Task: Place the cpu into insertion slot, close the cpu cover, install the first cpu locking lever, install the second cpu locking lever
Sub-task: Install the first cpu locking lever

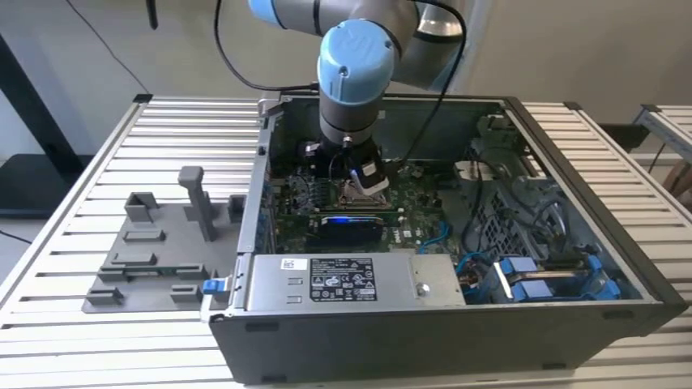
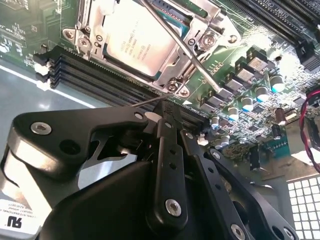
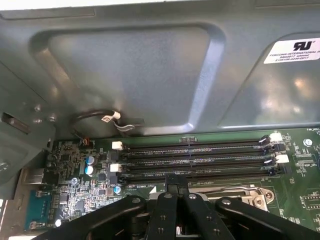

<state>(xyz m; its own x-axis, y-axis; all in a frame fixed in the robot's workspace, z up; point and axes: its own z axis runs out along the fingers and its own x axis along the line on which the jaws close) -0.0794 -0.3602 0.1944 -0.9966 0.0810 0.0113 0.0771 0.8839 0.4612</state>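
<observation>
In the second wrist view the cpu [image 2: 127,37] lies flat in the insertion slot [image 2: 80,37], its silver top showing through the window of the cpu cover [image 2: 200,22], which is folded down over it. One locking lever [image 2: 187,47], a bright metal rod, runs diagonally across the cover's corner. A second, thinner lever [image 2: 145,101] ends right at the tips of my gripper [image 2: 162,107]. The black fingers are pressed together beside the slot's edge. In the exterior view my gripper [image 1: 362,185] reaches down into the computer case over the slot [image 1: 352,194]. My gripper [image 3: 176,181] also shows in the first wrist view.
Long black memory slots [image 3: 200,160] run just beyond the socket, with the case's grey wall [image 3: 125,75] behind them. Capacitors [image 2: 250,100] crowd one side of the socket. A power supply [image 1: 335,279] and blue brackets [image 1: 540,279] sit at the case's front. A grey fixture [image 1: 151,243] stands outside.
</observation>
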